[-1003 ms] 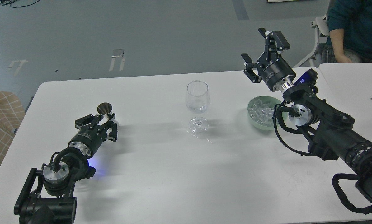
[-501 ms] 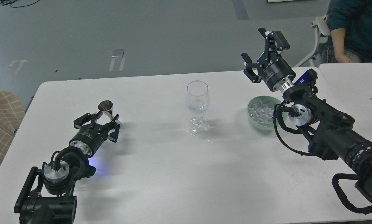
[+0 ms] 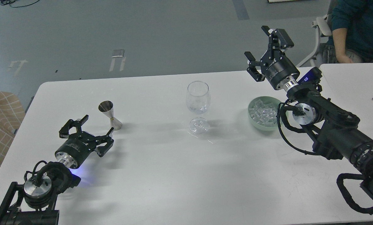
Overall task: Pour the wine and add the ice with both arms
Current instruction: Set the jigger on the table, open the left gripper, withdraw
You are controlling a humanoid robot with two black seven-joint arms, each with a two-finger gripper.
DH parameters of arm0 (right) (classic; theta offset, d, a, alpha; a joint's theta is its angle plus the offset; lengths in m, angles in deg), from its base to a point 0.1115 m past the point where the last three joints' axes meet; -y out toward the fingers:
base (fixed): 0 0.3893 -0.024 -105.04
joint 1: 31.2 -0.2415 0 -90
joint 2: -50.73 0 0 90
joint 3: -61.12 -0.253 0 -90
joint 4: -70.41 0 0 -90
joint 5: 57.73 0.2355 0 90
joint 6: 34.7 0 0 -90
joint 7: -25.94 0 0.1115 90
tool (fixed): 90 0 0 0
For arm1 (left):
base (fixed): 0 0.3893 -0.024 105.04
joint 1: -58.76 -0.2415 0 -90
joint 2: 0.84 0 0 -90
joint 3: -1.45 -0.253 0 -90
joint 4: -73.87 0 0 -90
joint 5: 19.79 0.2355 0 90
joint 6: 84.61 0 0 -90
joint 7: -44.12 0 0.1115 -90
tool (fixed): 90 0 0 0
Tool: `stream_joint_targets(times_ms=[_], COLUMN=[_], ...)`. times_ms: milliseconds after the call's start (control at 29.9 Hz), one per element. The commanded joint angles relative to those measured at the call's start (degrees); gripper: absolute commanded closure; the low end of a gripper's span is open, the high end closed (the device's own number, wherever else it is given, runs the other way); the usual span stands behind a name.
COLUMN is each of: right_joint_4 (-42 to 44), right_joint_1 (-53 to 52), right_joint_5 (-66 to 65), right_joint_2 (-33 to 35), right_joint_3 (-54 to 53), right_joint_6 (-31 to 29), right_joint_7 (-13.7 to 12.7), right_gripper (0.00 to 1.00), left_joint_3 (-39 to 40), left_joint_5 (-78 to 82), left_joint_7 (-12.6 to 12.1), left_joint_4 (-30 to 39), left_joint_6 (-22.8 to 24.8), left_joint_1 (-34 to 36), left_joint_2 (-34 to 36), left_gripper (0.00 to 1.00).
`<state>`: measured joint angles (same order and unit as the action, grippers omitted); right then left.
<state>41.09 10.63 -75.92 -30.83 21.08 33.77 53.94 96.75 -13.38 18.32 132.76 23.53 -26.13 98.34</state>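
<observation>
You see a white bench (image 3: 161, 175) under everything. Both arms are black with silver wrist rings; the left claw (image 3: 88, 129) and the right claw (image 3: 264, 50) are black too, and a blue glow shows under the left wrist. The jigger (image 3: 110, 115) is shiny silver metal. The wine glass (image 3: 198, 101) is clear and colourless, as is the ice (image 3: 262, 113), which lies in a pale green bowl (image 3: 254, 120). The floor (image 3: 142, 37) is grey. At the left edge you see a tan fabric (image 3: 0, 125) with a white grid pattern.
</observation>
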Motion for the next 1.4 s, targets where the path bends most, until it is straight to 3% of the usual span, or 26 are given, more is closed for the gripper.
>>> stream_joint_targets(times_ms=[0, 67, 201, 267, 401, 535, 669, 735, 903, 1170, 1270, 1371], right_joint_4=[-1.3, -4.1, -9.8, -13.7, -18.1, -22.8, -25.5, -26.0, -25.0, -22.3, -21.5, -21.2], right_joint_1=[0.1, 0.1, 0.0, -0.9, -2.3, -2.8, -2.2, -1.8, -1.7, -1.8, -2.0, -2.4], right_joint_5=[0.1, 0.0, -0.3, -1.4, -7.8, -24.0, -36.1, -45.9, -60.3, -66.6, -67.9, -69.4], right_joint_2=[2.5, 6.1, 12.7, 17.9, 23.7, 28.1, 30.0, 30.0, 29.4, 27.6, 27.6, 27.6], right_joint_3=[1.3, 4.7, 8.8, 11.6, 14.9, 17.7, 20.0, 23.8, 30.4, 32.9, 34.1, 36.2], right_joint_6=[0.0, 0.0, 0.4, 2.1, 4.2, 8.1, 12.2, 17.3, 22.8, 23.2, 23.2, 23.2], right_joint_7=[0.0, 0.0, 0.0, 0.0, 0.0, -0.1, -0.8, -0.8, -0.8, -1.2, -1.4, -1.4], right_gripper=[0.0, 0.0, 0.0, 0.0, 0.0, 0.0, 0.0, 0.0, 0.0, 0.03, 0.12, 0.29], left_joint_3=[-0.1, -0.2, -0.4, -1.2, -1.3, -1.6, -4.1, -7.6, -10.7, -10.7, -10.7, -10.7], left_joint_5=[0.5, 1.3, 2.1, 4.6, 10.2, 19.5, 24.3, 25.4, 25.4, 25.4, 25.4, 25.5], left_joint_7=[0.3, 0.8, 4.1, 7.3, 10.2, 16.7, 19.5, 21.3, 22.1, 22.0, 22.1, 22.0], left_joint_4=[-0.3, -2.2, -7.7, -11.8, -14.3, -14.4, -14.4, -14.4, -14.3, -13.9, -13.8, -13.6], left_joint_6=[5.0, 9.9, 9.9, 9.9, 9.9, 9.9, 9.9, 9.9, 9.9, 9.9, 9.9, 9.9], left_joint_1=[-2.6, -3.2, -1.7, 2.6, 8.2, 15.5, 20.8, 24.6, 27.8, 27.8, 27.8, 27.8], left_joint_2=[2.9, 6.9, 12.4, 16.2, 18.1, 18.5, 18.1, 18.1, 17.8, 16.1, 16.0, 15.9], left_gripper=[0.02, 0.02, 0.02, 0.02, 0.02, 0.02, 0.02, 0.02, 0.02, 0.02, 0.02, 0.02])
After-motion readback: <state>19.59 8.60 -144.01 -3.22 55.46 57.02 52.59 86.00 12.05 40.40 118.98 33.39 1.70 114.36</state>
